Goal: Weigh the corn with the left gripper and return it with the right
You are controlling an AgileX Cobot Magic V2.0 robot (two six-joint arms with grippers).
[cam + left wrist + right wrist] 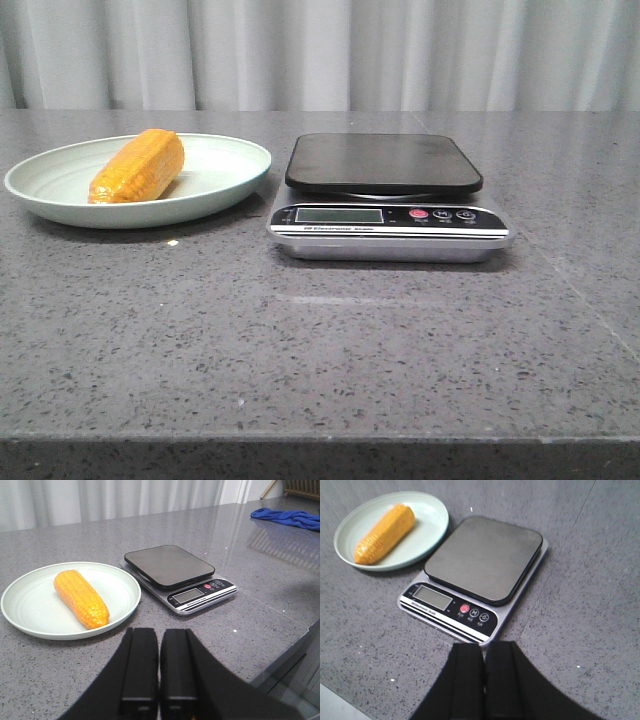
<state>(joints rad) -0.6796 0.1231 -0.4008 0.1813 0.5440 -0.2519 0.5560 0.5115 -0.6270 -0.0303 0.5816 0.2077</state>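
The orange-yellow corn (pixel 138 166) lies on a pale green plate (pixel 225 185) at the left of the table. It also shows in the left wrist view (pixel 81 598) and the right wrist view (pixel 385 533). A silver kitchen scale (pixel 390 212) with a black weighing pad (pixel 383 160) stands right of the plate, its pad bare. My left gripper (pixel 158 632) is shut and empty, held back from the plate (pixel 120 605) above the table. My right gripper (pixel 484 649) is shut and empty, just in front of the scale (pixel 470 615). Neither gripper shows in the front view.
The grey speckled table has its front edge (pixel 320 436) close to the camera. A blue cloth (pixel 287 517) lies far off at the table's side in the left wrist view. White curtains hang behind the table.
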